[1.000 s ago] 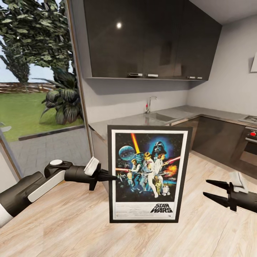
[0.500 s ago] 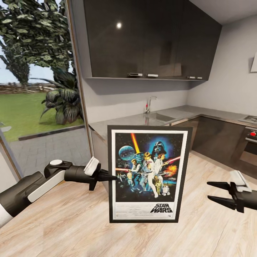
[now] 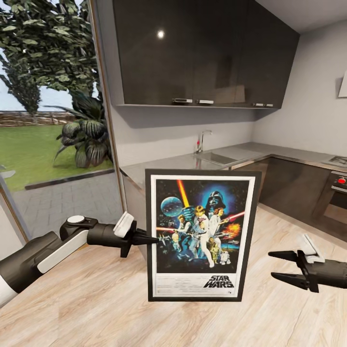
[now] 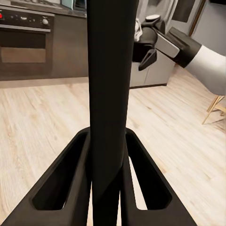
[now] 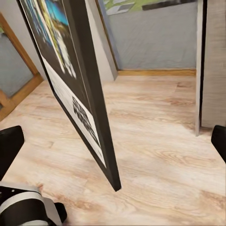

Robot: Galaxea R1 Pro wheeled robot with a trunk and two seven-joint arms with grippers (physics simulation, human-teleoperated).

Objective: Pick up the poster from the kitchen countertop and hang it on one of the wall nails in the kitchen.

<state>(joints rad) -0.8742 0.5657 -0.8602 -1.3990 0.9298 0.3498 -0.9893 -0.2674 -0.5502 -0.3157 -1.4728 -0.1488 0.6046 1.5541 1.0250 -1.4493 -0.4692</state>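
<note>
The poster (image 3: 201, 234) hangs upright in mid air over the wood floor, its Star Wars picture facing me. My left gripper (image 3: 153, 238) is shut on the poster's left edge at about mid height. In the left wrist view the black frame edge of the poster (image 4: 110, 70) runs as a dark bar between both fingers (image 4: 70, 179). My right gripper (image 3: 271, 264) stands open to the right of the poster, a short gap away and touching nothing. The right wrist view looks along the poster (image 5: 89, 99) edge-on. The kitchen countertop (image 3: 183, 164) lies behind the poster.
The sink (image 3: 218, 157) and chrome tap (image 3: 203, 140) sit in the countertop, under glossy dark wall cabinets (image 3: 202, 53). An oven (image 3: 337, 195) is at the right edge. A large glass pane (image 3: 48, 120) with garden beyond is at left. Wood plank floor (image 3: 96, 308) lies below.
My right gripper has moved left toward the poster and a little lower, still open. The poster and the left arm have stayed put.
</note>
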